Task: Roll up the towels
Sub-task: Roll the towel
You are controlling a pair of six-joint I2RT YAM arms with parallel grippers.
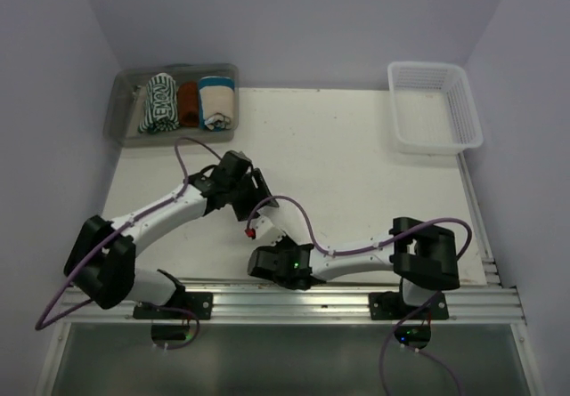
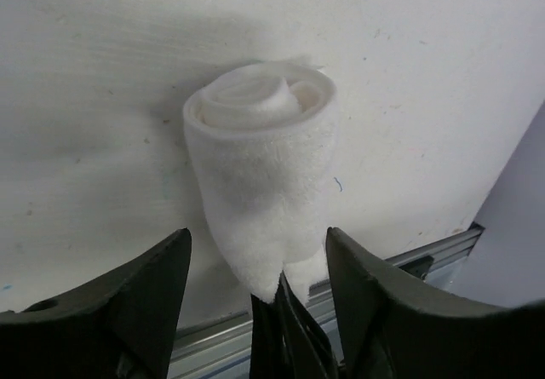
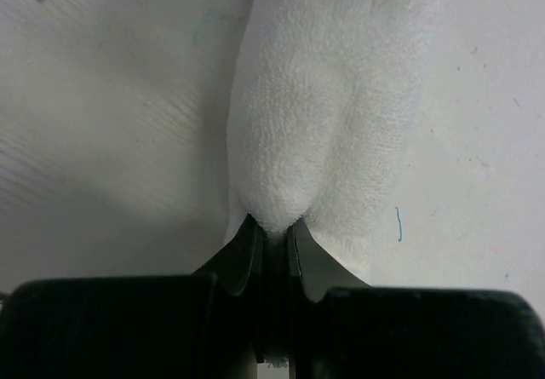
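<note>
Right gripper [image 3: 272, 226] is pinched tight on one end of the white towel [image 3: 332, 98], which fills its own wrist view. Only the left wrist view shows the towel rolled, held by the right gripper, with the left gripper [image 2: 257, 238] spread open either side of it. From above, arms [image 1: 160, 209] hide it; a bin [image 1: 123, 111] of rolled towels [image 1: 190, 102] and a basket [image 1: 427, 111] stand at the far corners.

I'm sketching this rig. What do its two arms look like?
Both left arm and right arm have white links with black joints. A purple cable loops along each. The fingers are dark, tapered. A green light glows on the right one.
</note>
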